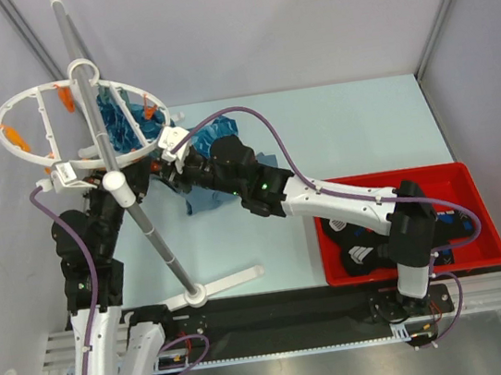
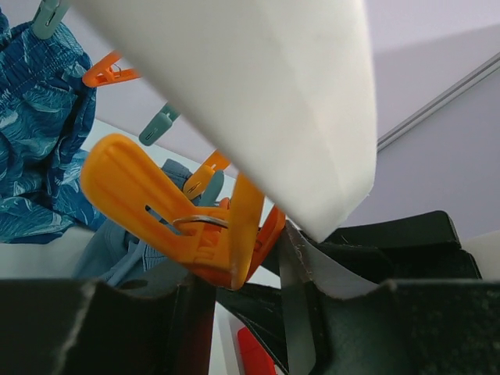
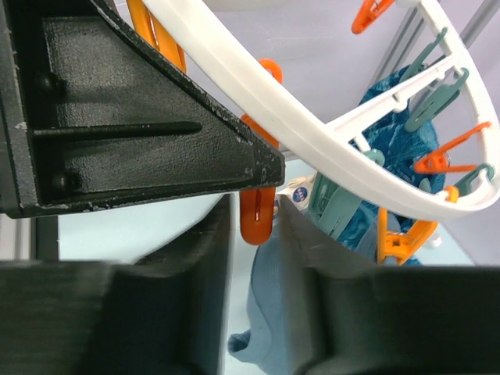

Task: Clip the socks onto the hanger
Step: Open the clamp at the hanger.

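The black socks with white stripes lie in the red tray at the right; neither gripper holds one. The round white hanger with orange and teal clips stands on a pole at the upper left. My left gripper is up at the ring's near right edge; in its wrist view it is open around an orange clip, under the white ring. My right gripper is at the ring's right side; it is open, with its jaws narrowly either side of an orange clip.
Blue patterned cloths hang clipped on the hanger. A plain grey-blue cloth lies on the table below the right arm. The hanger's grey pole slants down to a white foot near the front edge. Grey walls stand on both sides.
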### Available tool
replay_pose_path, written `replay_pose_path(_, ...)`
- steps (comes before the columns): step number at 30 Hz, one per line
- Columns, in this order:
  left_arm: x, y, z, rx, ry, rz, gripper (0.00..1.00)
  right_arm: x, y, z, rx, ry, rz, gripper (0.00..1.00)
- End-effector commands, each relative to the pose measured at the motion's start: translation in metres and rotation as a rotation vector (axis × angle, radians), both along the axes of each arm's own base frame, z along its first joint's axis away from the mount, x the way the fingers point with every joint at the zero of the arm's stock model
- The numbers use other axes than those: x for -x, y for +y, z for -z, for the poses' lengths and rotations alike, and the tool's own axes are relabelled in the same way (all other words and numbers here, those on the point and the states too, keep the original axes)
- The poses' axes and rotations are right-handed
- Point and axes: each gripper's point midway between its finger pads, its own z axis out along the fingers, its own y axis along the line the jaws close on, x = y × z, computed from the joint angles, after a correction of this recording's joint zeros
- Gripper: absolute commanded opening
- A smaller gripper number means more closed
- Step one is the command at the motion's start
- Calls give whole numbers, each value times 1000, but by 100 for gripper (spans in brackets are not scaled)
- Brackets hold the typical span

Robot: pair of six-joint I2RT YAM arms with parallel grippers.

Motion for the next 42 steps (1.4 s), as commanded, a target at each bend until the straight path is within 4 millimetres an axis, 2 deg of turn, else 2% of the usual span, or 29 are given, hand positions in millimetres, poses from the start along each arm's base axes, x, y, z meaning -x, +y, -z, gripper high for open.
replay_pose_path(1, 5, 0, -21, -14, -63, -3, 0, 5, -15, -34, -52, -33, 23, 42)
replay_pose_path(6, 5, 3, -20, -11, -64, -18, 0, 3, -23, -36, -55, -26, 31, 57)
replay_pose_path(9, 5, 3, -19, -13, -60, -18, 0, 3, -29, -40, -65, -25, 21, 59)
replay_pose_path(15, 6, 3, -20, -7, -63, -21, 0, 3, -37, -34, -56, -35, -41, 62)
replay_pose_path(16, 6, 4, -21, -5, -65, -22, 0, 5, -41, -39, -64, -41, -52, 62)
replay_pose_path(17, 6, 4, -21, -8, -62, -25, 0, -1, -47, -35, -61, -32, -36, 64)
replay_pose_path(21, 7, 5, -20, -5, -57, -30, 0, -8, -64, -41, -79, -27, -19, 65)
replay_pose_path(24, 5, 5, -17, 8, -42, -31, 0, -7, -68, -43, -83, -26, -27, 65)
replay_pose_path(31, 5, 4, -8, 68, 28, -26, 0, 13, -48, -29, -96, -29, -206, 65)
replay_pose_path(36, 10, -2, -7, 168, 61, 5, 0, 28, -36, -29, -133, -68, -274, 67)
replay_pose_path(42, 14, -10, -9, 251, 81, 51, 0, 30, -28, -30, -163, -55, -296, 67)
